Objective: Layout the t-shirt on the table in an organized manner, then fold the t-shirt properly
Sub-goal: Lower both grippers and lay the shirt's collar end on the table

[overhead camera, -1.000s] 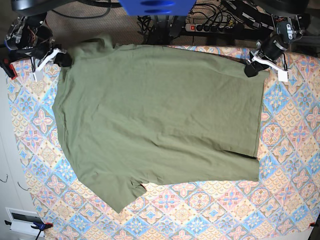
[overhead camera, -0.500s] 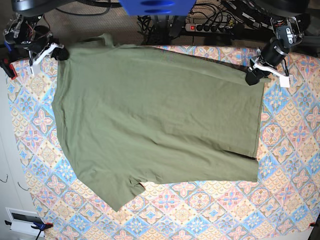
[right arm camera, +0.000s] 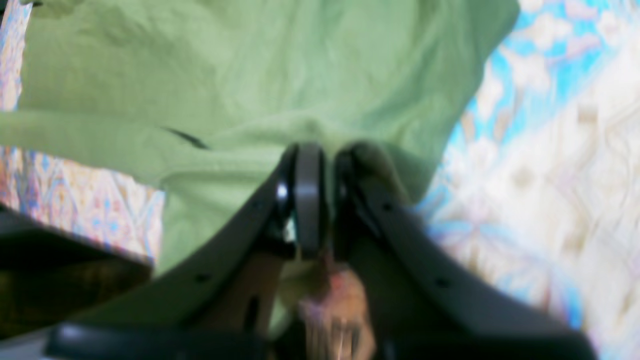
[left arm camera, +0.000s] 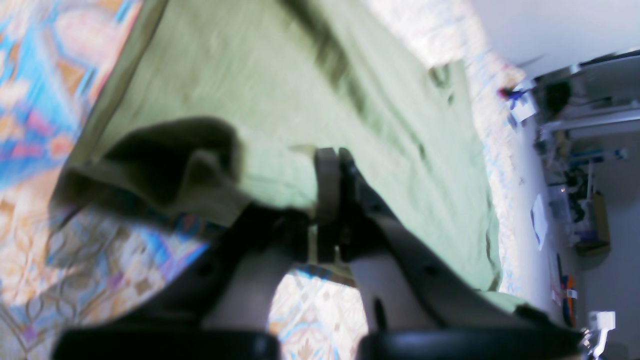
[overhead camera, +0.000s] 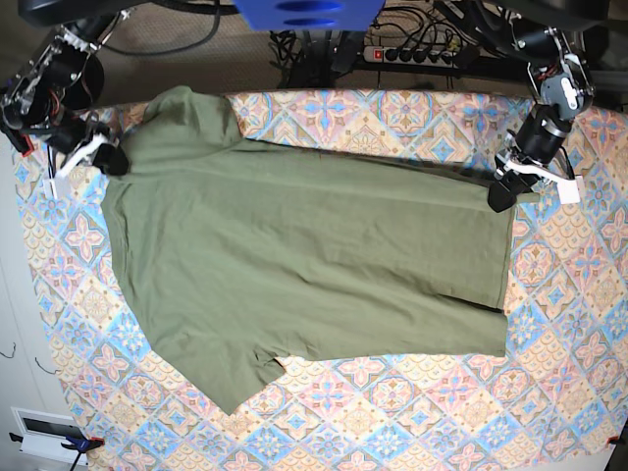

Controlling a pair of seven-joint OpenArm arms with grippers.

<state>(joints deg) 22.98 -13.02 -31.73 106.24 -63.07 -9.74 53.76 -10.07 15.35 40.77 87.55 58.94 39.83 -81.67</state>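
I count one olive-green t-shirt point(overhead camera: 304, 265), spread nearly flat across the patterned worktop point(overhead camera: 412, 412), and two grippers, one at each far corner of it. My left gripper point(overhead camera: 502, 193) has its jaws clamped on the shirt's edge at the base view's right; my right gripper point(overhead camera: 110, 160) is clamped on cloth at the left. The base view gives the whole outline, with one sleeve point(overhead camera: 240, 378) pointing toward the near edge. Only the wrist views show the pinch itself: fabric bunched between the closed jaws, though both are blurred.
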